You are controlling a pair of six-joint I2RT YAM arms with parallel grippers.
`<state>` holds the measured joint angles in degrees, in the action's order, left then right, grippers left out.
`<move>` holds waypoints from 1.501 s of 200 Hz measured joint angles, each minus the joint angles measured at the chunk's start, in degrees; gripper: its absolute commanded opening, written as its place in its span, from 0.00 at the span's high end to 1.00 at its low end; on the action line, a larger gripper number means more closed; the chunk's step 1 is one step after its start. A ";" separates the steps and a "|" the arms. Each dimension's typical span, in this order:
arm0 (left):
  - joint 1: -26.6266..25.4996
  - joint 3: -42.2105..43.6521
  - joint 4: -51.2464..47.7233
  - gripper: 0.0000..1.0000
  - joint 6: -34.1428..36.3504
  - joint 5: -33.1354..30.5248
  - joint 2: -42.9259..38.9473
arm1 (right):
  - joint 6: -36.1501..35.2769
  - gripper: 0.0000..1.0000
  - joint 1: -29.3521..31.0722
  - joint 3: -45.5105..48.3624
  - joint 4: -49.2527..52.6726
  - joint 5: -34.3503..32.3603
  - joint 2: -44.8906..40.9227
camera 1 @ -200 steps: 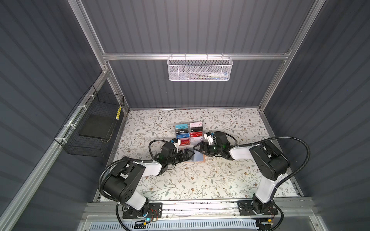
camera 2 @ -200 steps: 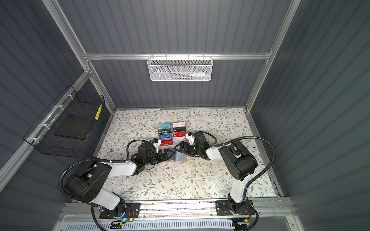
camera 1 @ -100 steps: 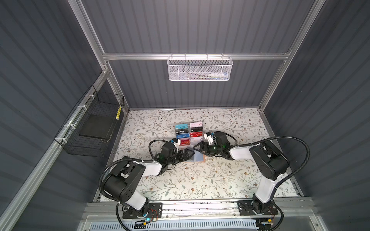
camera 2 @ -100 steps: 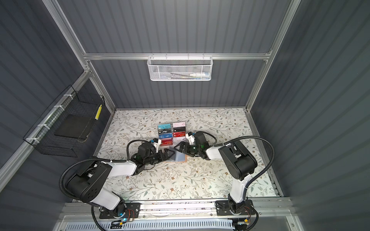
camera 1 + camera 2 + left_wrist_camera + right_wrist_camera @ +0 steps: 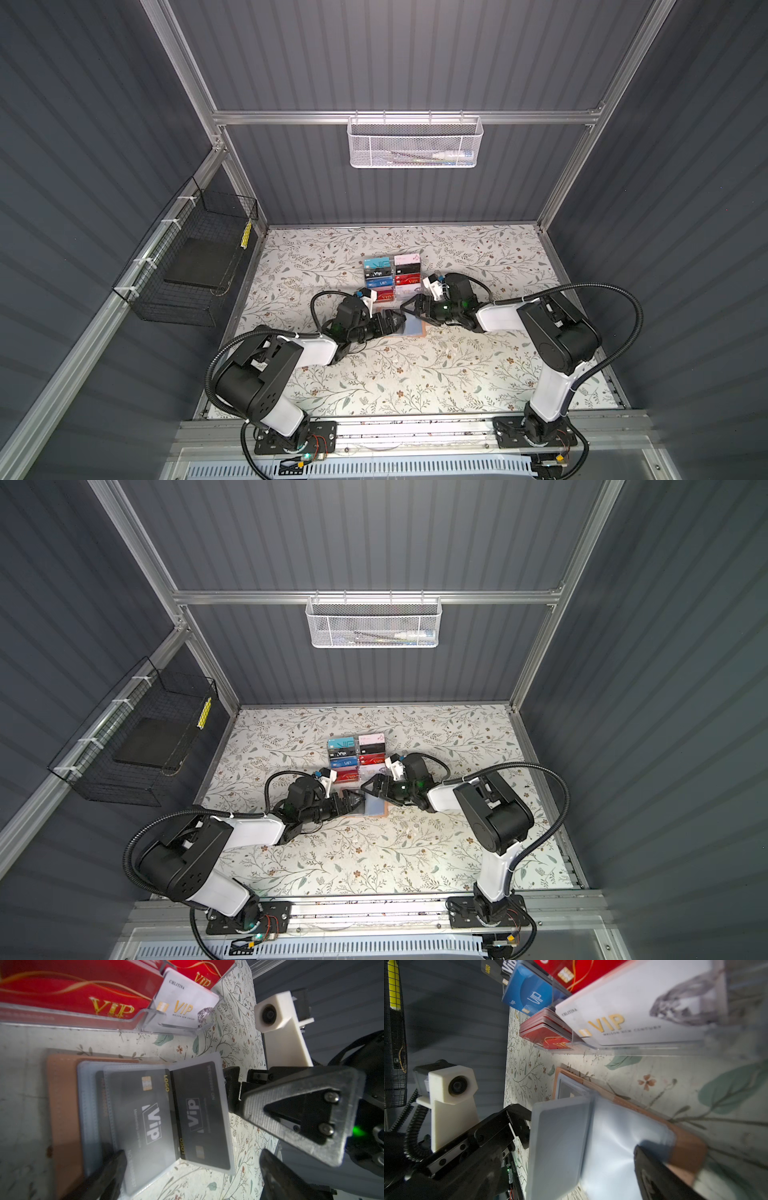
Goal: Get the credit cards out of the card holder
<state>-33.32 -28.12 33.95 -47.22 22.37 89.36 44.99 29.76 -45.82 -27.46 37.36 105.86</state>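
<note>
Middle of both top views: the card holder [image 5: 414, 326] lies open on the floral table [image 5: 415, 374], just below the clear acrylic rack [image 5: 392, 276], with a gripper at either side. The left gripper [image 5: 397, 322] reaches in from the left, jaws spread as wide as they go and nothing clamped. In the left wrist view it straddles the pocket pages [image 5: 91, 1109], and one fingertip [image 5: 114, 1165] at the bottom left of the frame lies on or right at a page edge. The right gripper [image 5: 410, 309] is just as wide open and empty too, with one fingertip [image 5: 230, 1084] at the edge of a lifted page. Two black VIP cards [image 5: 149, 1113] sit inside the clear sleeves, with the tan cover [image 5: 60, 1109] flat beneath.

Now the handling, as I read it. The cards look light, stiff and slick, and the sleeves soft and floppy. The whole holder seems light enough to skid or lift along with a card. So pin the cover with one gripper and pinch a card by a thin exposed edge at the sleeve mouth. Which side that mouth is on, I can't tell.
</note>
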 measured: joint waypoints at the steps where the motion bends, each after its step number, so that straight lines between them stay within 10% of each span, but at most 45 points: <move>1: 0.00 0.00 0.00 0.00 0.00 0.00 0.00 | 0.00 0.01 0.00 0.00 0.00 0.00 0.00; 300: -2.38 0.00 6.86 0.00 -2.60 1.27 2.62 | -6.19 0.01 -0.37 0.13 10.97 -7.13 -6.91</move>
<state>-35.70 -28.12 40.82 -49.82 23.64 91.98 38.81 29.39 -45.69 -16.49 30.24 98.96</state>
